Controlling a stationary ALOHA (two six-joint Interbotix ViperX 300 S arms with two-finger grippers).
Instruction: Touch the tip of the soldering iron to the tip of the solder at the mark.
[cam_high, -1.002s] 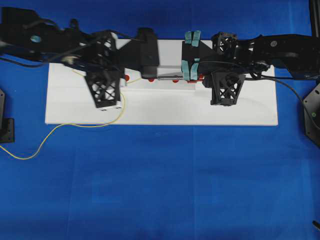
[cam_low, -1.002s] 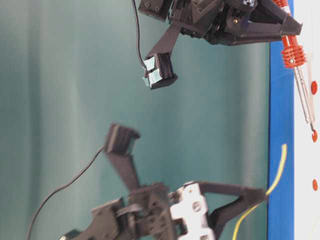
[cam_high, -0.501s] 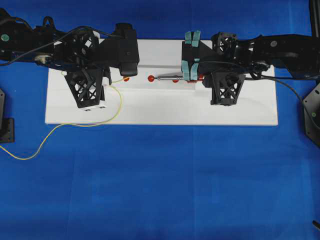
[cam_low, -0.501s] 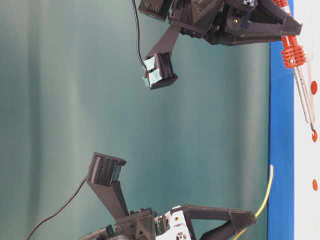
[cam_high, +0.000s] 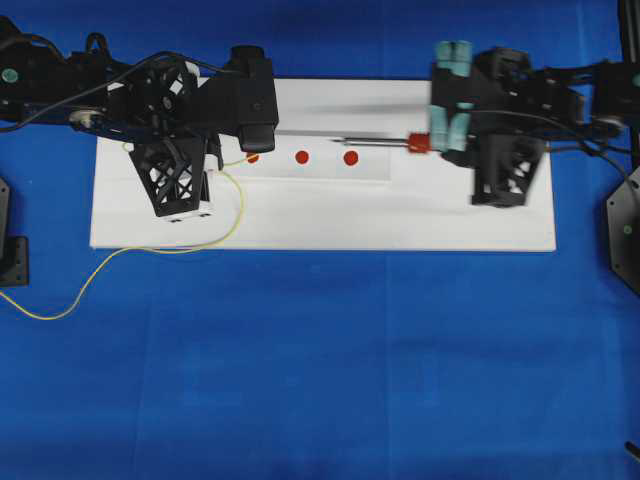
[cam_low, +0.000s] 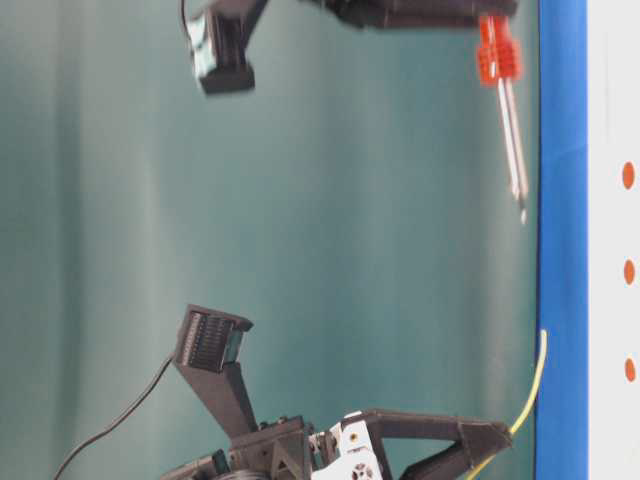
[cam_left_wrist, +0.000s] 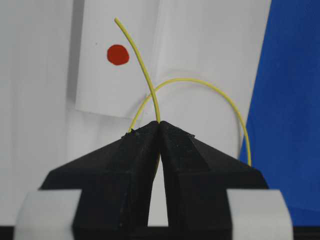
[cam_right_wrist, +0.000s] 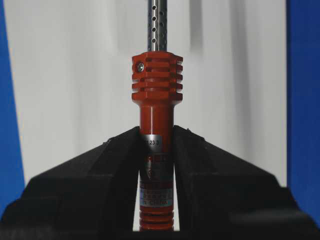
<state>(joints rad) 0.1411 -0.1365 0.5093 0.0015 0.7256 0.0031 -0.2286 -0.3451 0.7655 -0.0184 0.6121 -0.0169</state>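
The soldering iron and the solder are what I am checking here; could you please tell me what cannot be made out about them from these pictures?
- Soldering iron tip: cut off by the top edge in the right wrist view; blurred in the overhead view.
- Solder: its far end leaves the left edge of the overhead view; in the table-level view the bottom edge cuts it off.
- Right gripper: blurred overhead; mostly cut off by the top edge at table level.
- Left gripper grip point: hidden overhead by the arm.

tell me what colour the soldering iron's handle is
Red-orange; the soldering iron shows best in the right wrist view.
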